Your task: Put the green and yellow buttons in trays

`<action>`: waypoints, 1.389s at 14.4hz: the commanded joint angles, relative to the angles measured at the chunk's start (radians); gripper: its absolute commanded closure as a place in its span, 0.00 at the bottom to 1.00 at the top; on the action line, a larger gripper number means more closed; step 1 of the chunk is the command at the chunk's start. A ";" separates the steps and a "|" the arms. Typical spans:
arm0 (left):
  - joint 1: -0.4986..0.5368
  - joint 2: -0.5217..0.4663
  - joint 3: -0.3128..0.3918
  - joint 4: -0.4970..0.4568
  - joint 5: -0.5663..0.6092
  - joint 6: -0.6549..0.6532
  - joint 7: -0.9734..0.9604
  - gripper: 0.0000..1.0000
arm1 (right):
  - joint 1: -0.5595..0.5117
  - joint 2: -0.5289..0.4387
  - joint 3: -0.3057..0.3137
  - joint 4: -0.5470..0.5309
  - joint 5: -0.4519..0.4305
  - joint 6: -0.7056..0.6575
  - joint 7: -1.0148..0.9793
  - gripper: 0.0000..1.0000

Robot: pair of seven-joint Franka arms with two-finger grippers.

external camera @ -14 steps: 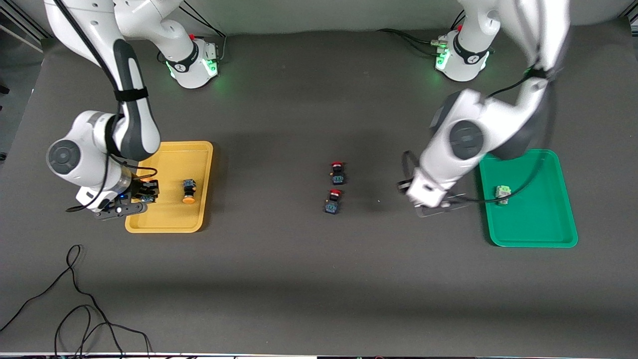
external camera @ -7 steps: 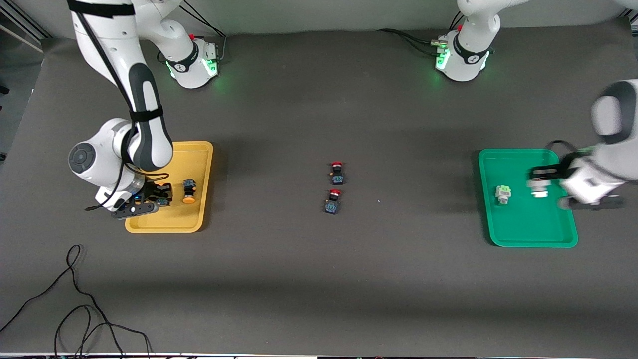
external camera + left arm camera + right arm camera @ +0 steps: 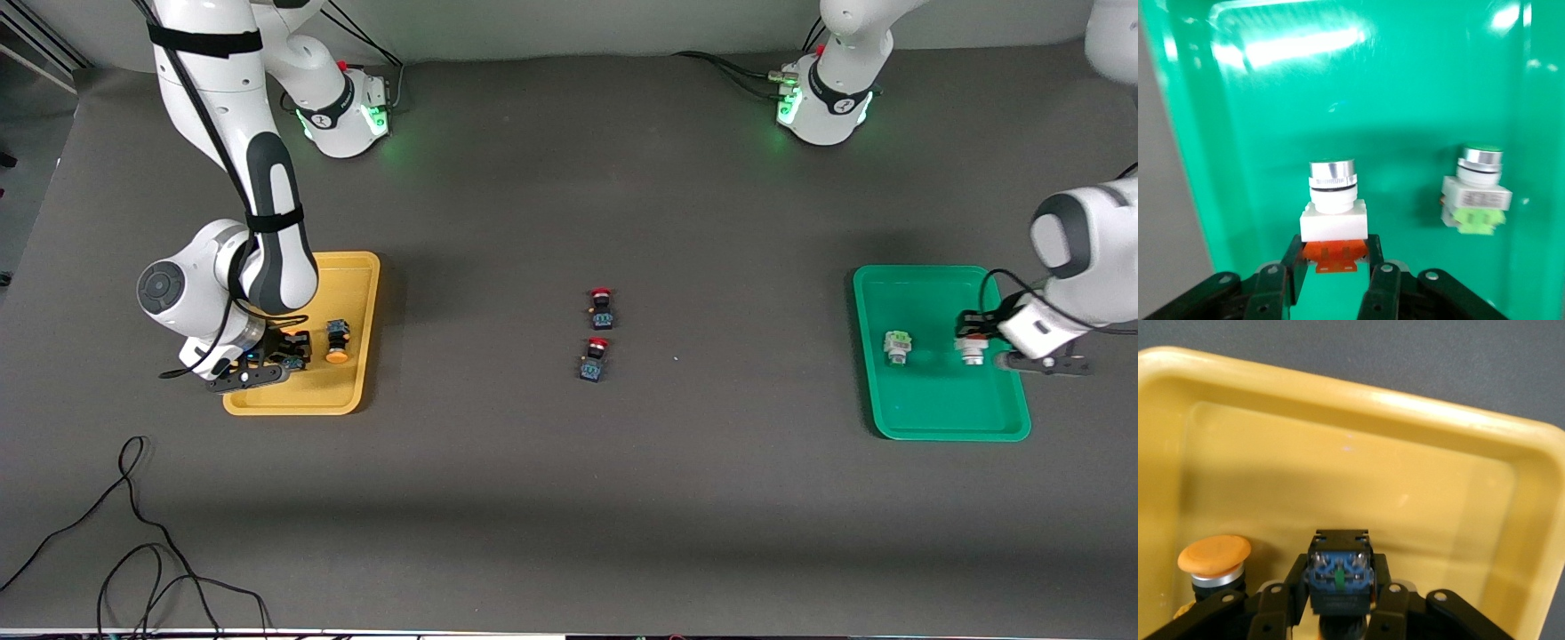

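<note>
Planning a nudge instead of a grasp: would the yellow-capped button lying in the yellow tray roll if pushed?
Probably: the yellow-capped button lies on its side and its cap looks round, so it might roll in an arc. The yellow tray rim should stop it.

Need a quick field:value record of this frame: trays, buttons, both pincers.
yellow tray: one orange-capped button lying in it
right pincer: over yellow tray, around a black-blue button
green tray: one white button resting in it
left pincer: over green tray, shut on a second white button
mid-table: two red-capped buttons, untouched
</note>
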 commanded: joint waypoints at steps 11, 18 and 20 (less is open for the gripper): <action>0.014 -0.184 -0.068 0.318 -0.011 -0.528 0.015 0.00 | 0.016 -0.106 -0.177 0.456 -0.139 -0.704 0.255 0.01; -0.069 -0.387 -0.076 0.399 -0.189 -0.792 -0.047 0.00 | -0.047 -0.103 -0.286 0.965 -0.247 -1.208 0.447 0.01; -0.160 -0.414 -0.048 0.416 -0.209 -0.840 -0.092 0.00 | -0.107 -0.098 -0.288 1.074 -0.248 -1.271 0.447 0.01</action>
